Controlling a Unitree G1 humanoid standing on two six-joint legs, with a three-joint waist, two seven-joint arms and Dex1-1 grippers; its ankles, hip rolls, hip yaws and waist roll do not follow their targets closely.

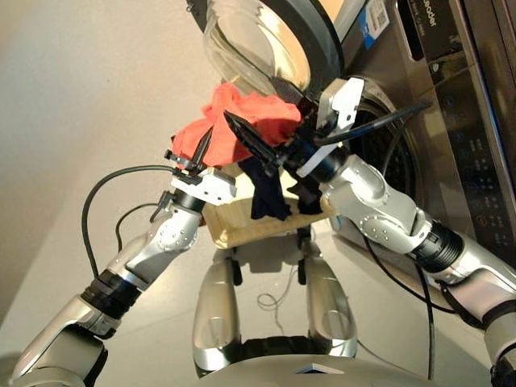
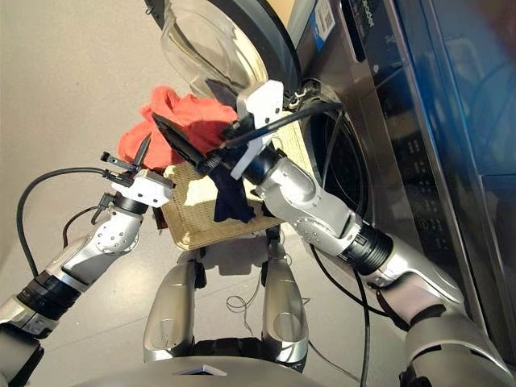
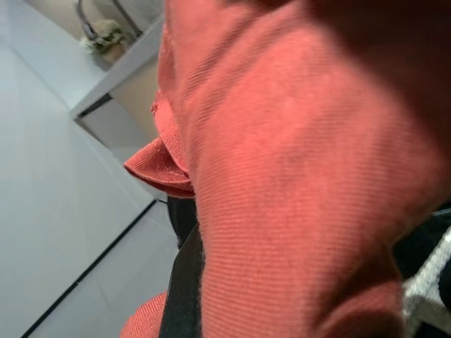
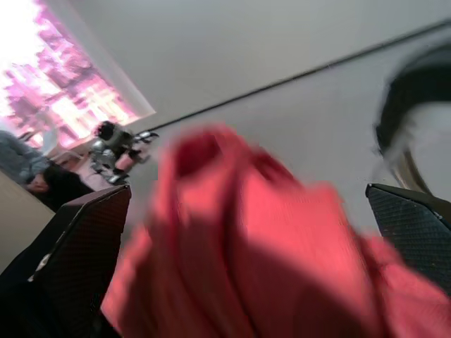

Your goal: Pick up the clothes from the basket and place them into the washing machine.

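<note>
Upper centre of frame: coral-red garment (image 1: 242,125) between spread right gripper (image 1: 250,143) and left gripper (image 1: 197,157), whose closure is hidden; drum hole (image 1: 387,149) lies rightward.

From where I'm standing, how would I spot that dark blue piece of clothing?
Find the washing machine with its round door swung open. Just in front sits a cream wicker basket. The navy garment lies inside the basket, darker than the coral-red garment raised above it.

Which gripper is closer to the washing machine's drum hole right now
Right. The right gripper is beside the drum hole, just under the open door, fingers spread by the coral-red garment. The left gripper is farther out, holding that garment.
</note>
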